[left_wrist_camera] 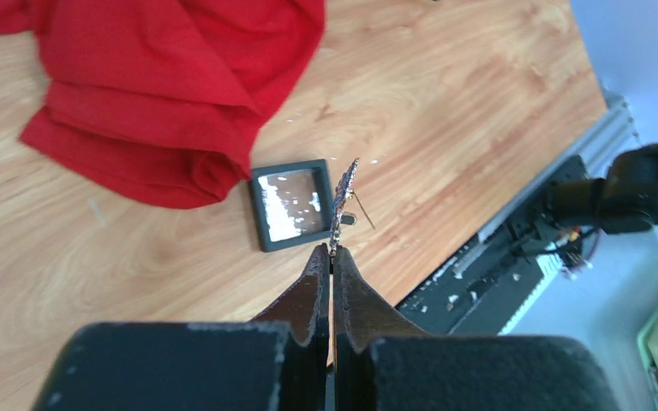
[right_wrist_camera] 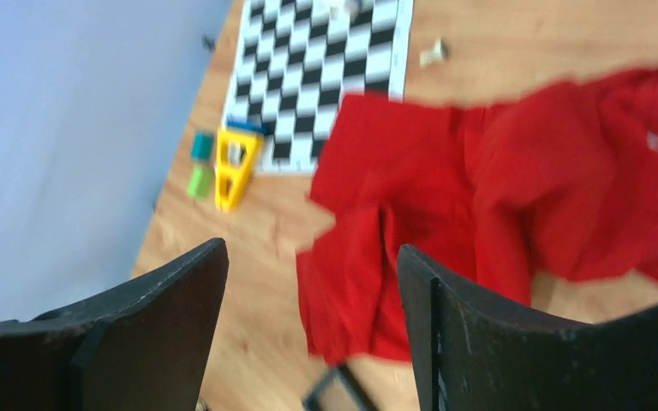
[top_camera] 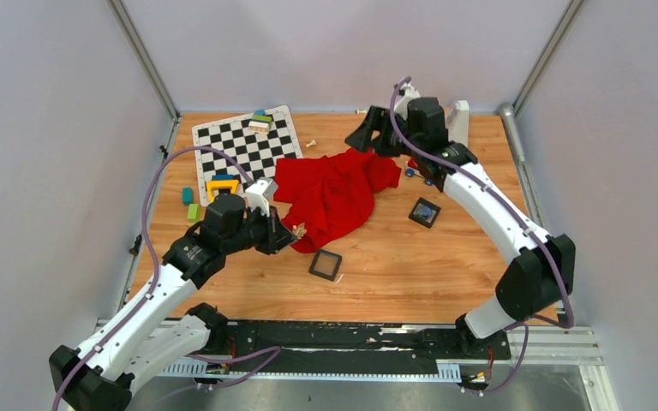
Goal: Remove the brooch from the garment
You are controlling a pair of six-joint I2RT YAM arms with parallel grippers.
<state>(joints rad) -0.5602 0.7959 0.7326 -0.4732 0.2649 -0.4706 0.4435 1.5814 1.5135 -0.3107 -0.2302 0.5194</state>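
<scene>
The brooch (left_wrist_camera: 343,195) was pinched edge-on at the tips of the left hand (left_wrist_camera: 332,253), whose fingers were pressed together on its lower end with no gap to be seen. It stood up from the fingertips, a thin pin sticking out to one side, and in the left wrist view it was clear of the red cloth. The garment (top_camera: 334,193), a bright red crumpled heap, lay in the middle of the wooden surface (top_camera: 411,282), with the held brooch just beside its near left edge. A square black case (top_camera: 326,265) with a shiny window lay flat on the surface near that same edge, showing just behind the brooch in the left wrist view. A second square case (top_camera: 424,212) lay to the right of the garment.

The right hand (right_wrist_camera: 308,257) hung at the far side of the garment with its fingers spread wide and nothing between them; its own view was blurred. Beyond the cloth on the left lay a checkerboard sheet (top_camera: 248,145), with a yellow block (top_camera: 222,187) and a green block (top_camera: 192,211) close by.
</scene>
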